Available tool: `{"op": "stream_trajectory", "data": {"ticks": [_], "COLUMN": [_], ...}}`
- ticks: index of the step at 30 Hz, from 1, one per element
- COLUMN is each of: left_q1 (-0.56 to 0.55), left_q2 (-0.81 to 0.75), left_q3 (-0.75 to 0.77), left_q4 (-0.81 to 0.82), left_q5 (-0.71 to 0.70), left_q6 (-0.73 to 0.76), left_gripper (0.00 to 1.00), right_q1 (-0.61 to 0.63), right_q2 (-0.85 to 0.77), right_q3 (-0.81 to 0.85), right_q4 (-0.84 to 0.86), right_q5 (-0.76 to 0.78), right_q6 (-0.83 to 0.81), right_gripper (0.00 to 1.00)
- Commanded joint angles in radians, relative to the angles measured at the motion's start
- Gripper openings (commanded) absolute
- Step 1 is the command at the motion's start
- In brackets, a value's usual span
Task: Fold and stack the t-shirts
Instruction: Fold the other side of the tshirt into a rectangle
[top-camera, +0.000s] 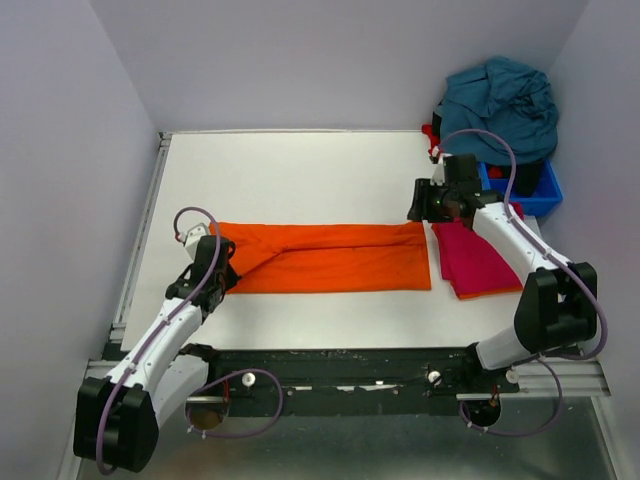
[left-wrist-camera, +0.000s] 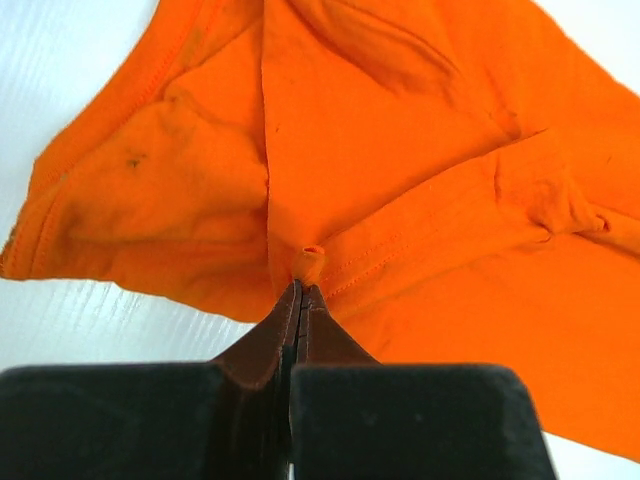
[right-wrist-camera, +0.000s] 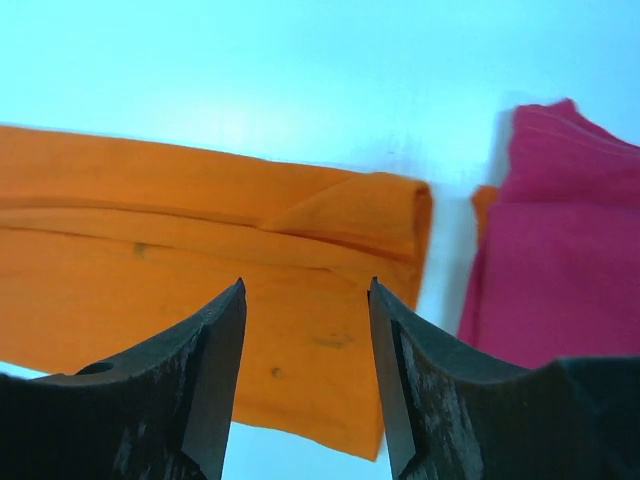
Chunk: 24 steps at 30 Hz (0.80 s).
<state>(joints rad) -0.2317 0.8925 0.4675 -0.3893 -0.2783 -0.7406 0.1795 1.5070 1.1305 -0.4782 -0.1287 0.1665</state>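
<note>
On the white table (top-camera: 300, 180), spread as a long folded band: orange t-shirt (top-camera: 330, 257). Just right of its end, folded magenta t-shirt (top-camera: 475, 262). Soft, light, limp cloth; best taken at corners. Left gripper (left-wrist-camera: 303, 290) closed on the orange left-end seam; right gripper (right-wrist-camera: 306, 290) parted above the orange right end.

Robotics lab: plain pale walls (top-camera: 330, 60) box in a white surface (top-camera: 300, 170), two cabled arms (top-camera: 165, 335) bolted to its near rail (top-camera: 340, 378).
</note>
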Motion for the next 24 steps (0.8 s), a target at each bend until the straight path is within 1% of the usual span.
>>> {"op": "stream_trajectory", "data": {"ticks": [1,2,3,4,5,6,8,10,12,16,19,24], "left_q1": [-0.017,-0.02,-0.02,-0.021,-0.021,-0.021,-0.023,-0.023,-0.023,-0.035,-0.038,-0.038], "left_q2": [-0.033,-0.049,-0.067,-0.087,-0.104,-0.119,-0.15,-0.173,-0.184,-0.19,-0.231,-0.276], "left_q3": [-0.021,-0.024,-0.033,-0.041,-0.047,-0.056,-0.076,-0.092,-0.104,-0.116,-0.147,-0.139], "left_q4": [-0.006,-0.017,-0.016,-0.019,-0.026,-0.028,-0.034,-0.042,-0.049,-0.072,-0.076,-0.108], "left_q5": [0.011,0.007,0.013,0.017,0.021,0.024,0.031,0.045,0.053,0.062,0.076,0.039], "left_q6": [-0.048,-0.054,-0.062,-0.072,-0.083,-0.089,-0.106,-0.118,-0.129,-0.169,-0.198,-0.213], "left_gripper": [0.0,0.0,0.0,0.0,0.0,0.0,0.0,0.0,0.0,0.0,0.0,0.0], "right_q1": [0.054,0.057,0.057,0.057,0.057,0.057,0.057,0.057,0.057,0.057,0.055,0.057], "right_q2": [0.036,0.047,0.061,0.073,0.079,0.081,0.07,0.055,0.067,0.14,0.193,0.176], "right_q3": [0.008,0.006,0.003,0.0,-0.005,-0.015,-0.037,-0.06,-0.069,-0.046,-0.018,-0.078], "right_q4": [0.047,0.055,0.059,0.062,0.066,0.075,0.096,0.118,0.119,0.076,0.029,0.047], "right_q5": [-0.035,-0.038,-0.022,0.01,0.039,0.069,0.116,0.151,0.159,0.169,0.17,0.163], "right_q6": [0.018,0.024,0.033,0.048,0.059,0.068,0.083,0.099,0.108,0.11,0.111,0.117], "right_gripper": [0.6,0.59,0.53,0.43,0.39,0.38,0.31,0.26,0.18,0.12,0.04,0.03]}}
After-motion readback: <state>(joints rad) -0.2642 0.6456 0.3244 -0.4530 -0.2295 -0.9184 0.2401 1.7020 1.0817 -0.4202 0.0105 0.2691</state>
